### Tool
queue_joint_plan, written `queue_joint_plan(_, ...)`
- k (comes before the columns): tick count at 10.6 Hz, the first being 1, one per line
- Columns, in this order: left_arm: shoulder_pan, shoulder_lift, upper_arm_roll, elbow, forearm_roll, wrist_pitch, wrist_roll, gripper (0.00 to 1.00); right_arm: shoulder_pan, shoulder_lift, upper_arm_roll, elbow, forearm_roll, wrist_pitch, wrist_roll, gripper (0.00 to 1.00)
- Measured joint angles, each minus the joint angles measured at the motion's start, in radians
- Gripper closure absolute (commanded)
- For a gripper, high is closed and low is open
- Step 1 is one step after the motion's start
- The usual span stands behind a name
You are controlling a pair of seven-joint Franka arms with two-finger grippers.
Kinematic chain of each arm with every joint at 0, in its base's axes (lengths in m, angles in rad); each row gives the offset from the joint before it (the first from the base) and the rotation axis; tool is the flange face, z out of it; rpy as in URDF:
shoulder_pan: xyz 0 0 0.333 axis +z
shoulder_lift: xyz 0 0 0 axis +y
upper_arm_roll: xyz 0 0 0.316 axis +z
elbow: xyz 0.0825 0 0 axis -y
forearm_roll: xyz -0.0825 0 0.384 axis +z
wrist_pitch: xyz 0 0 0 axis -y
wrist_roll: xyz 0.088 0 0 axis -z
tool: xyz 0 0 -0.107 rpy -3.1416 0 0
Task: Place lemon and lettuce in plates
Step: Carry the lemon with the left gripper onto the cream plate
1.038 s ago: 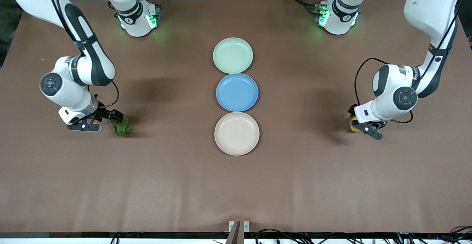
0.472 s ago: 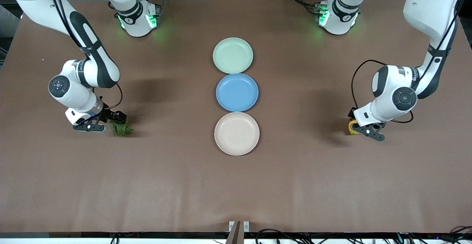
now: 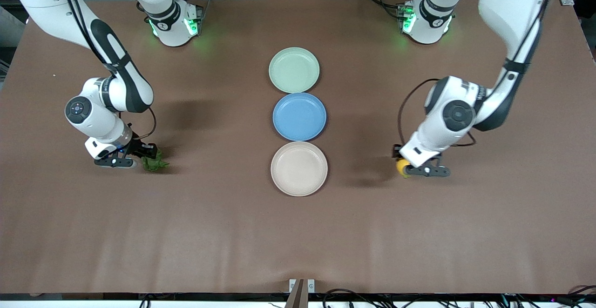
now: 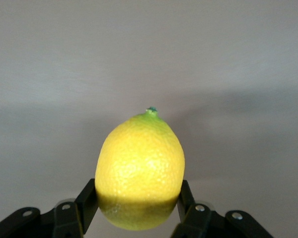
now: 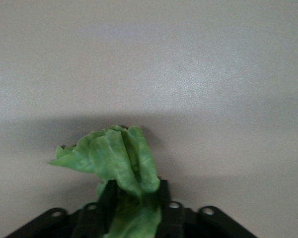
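Between the two black fingers of the left gripper [image 4: 139,218] sits the small oval bright-yellow lemon [image 4: 140,168], clamped at its lower end with its green-tipped nub pointing away from the wrist. From the front camera the lemon [image 3: 401,166] hangs over bare brown table toward the left arm's end, well apart from the plates. Toward the right arm's end, the right gripper [image 5: 135,206] is closing on the small wrinkled green lettuce leaf [image 5: 116,166], whose ragged top fans out past the fingertips; the lettuce [image 3: 153,162] is low over the table, and whether it touches the surface cannot be told.

Only the lemon pickup looks done, so the step in hand is the lemon's carry and the lettuce's grasp. Next, each arm needs to travel inward to a plate and release.

Three round shallow plastic plates stand in a touching row at mid-table: the pale mint-green plate [image 3: 294,70] nearest the bases, the blue plate [image 3: 299,116] in the middle, the cream-white plate [image 3: 299,169] nearest the front camera. Nothing blocks either path; the blue plate simply must be avoided as a drop spot.
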State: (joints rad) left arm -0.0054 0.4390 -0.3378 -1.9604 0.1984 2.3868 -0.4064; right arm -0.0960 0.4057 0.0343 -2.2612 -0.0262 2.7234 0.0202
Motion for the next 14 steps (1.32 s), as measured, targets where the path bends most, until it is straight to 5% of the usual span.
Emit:
queue_joint_plan(4, -0.213, 0.119, -0.002, 0.182, -0.078, -0.018, -0.418, 1.0, 0.001, -0.005, 0.002, 0.003, 0.0, 0.0, 0.001, 1.0)
queue_joint_plan(6, -0.316, 0.194, 0.008, 0.259, -0.078, -0.02, -0.565, 1.0, 0.001, -0.058, 0.003, 0.028, 0.0, -0.117, 0.009, 1.0)
queue_joint_plan(7, -0.363, 0.215, 0.02, 0.289, -0.078, -0.02, -0.617, 0.76, 0.001, -0.108, 0.005, 0.046, 0.001, -0.208, 0.016, 1.0)
queue_joint_plan(8, -0.407, 0.226, 0.031, 0.316, -0.078, -0.02, -0.667, 0.26, 0.003, -0.163, 0.01, 0.063, 0.002, -0.299, 0.019, 1.0)
queue_joint_plan(9, -0.465, 0.229, 0.058, 0.336, -0.078, -0.026, -0.705, 0.0, 0.006, -0.216, 0.019, 0.076, 0.002, -0.375, 0.036, 1.0)
queue_joint_plan(12, -0.668, 0.231, 0.22, 0.354, -0.057, -0.034, -0.745, 0.0, 0.05, -0.306, 0.07, 0.086, 0.004, -0.521, 0.183, 1.0)
queue_joint_plan(14, -0.676, 0.231, 0.245, 0.363, -0.057, -0.034, -0.751, 0.0, 0.096, -0.323, 0.148, 0.088, 0.078, -0.562, 0.317, 1.0)
